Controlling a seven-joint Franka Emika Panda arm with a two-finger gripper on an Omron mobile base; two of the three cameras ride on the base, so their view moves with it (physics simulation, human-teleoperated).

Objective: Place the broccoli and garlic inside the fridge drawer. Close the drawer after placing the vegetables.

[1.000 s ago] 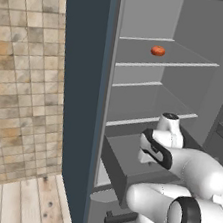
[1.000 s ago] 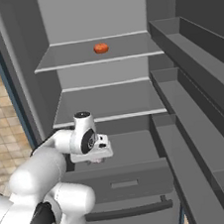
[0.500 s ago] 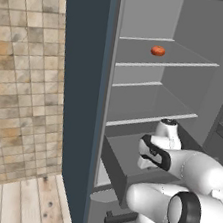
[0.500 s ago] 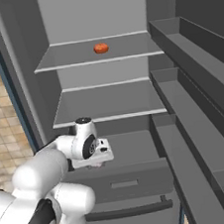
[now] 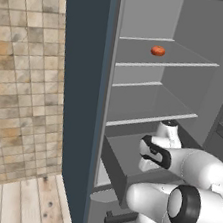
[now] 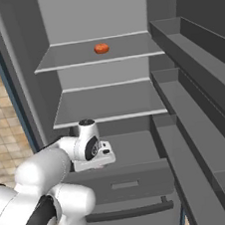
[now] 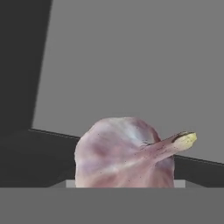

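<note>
The garlic (image 7: 124, 153), a pinkish-white bulb with a pale pointed tip, sits right in front of the hand camera and hides the fingertips. My gripper (image 6: 95, 162) is shut on it and reaches down into the open fridge drawer (image 6: 134, 149), just above its grey floor (image 7: 131, 65). In the left base view the gripper (image 5: 150, 162) hangs over the pulled-out drawer (image 5: 117, 167), behind its front wall. The broccoli is out of view.
A small orange-red round item (image 5: 158, 50) lies on the upper shelf (image 6: 72, 62). A lower shelf (image 6: 108, 102) juts out just above the drawer. Door bins (image 6: 195, 73) line the right side. The dark fridge wall (image 5: 77, 103) stands on the left, and a dark bar handle (image 5: 120, 217) sits below the drawer.
My hand has sunk a little lower into the drawer with the garlic still in its grip. Nothing else has moved.
</note>
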